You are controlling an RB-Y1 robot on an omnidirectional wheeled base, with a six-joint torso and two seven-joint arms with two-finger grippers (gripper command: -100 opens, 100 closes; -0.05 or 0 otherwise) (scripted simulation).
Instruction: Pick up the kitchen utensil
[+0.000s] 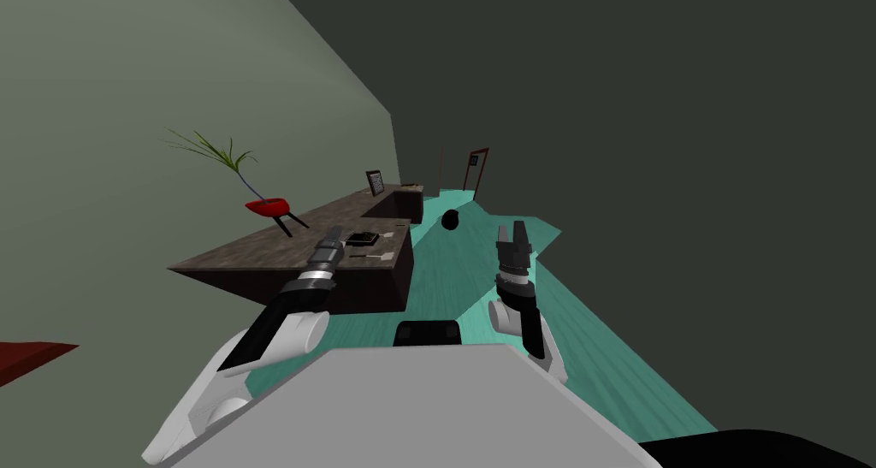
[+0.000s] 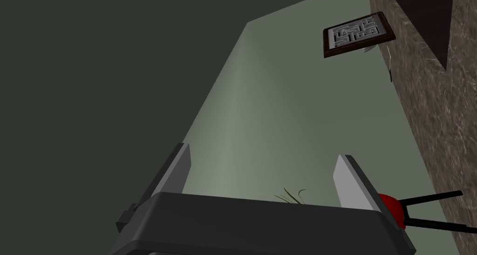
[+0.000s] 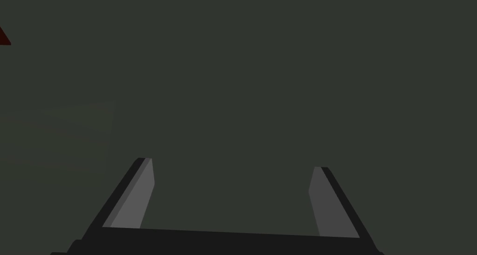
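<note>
A thin pale utensil (image 2: 389, 63) with a dark handle lies on the brown table (image 2: 433, 121), just beside a dark-framed maze board (image 2: 358, 34). In the head view small pale utensils (image 1: 369, 255) lie on the table (image 1: 257, 253) beside a flat black object. My left gripper (image 1: 334, 233) hovers over the table just left of that object. Its fingers (image 2: 179, 170) stand open with nothing between them, well short of the utensil. My right gripper (image 1: 513, 231) hangs over the teal floor, open and empty, and its own wrist view (image 3: 230, 191) faces a dark wall.
A red planter (image 1: 267, 206) on dark legs, holding a green plant, stands on the table's left side; its red bowl (image 2: 391, 206) sits close by my left fingers. The maze board stands farther back. A black round object (image 1: 450, 221) lies on the floor (image 1: 479, 266).
</note>
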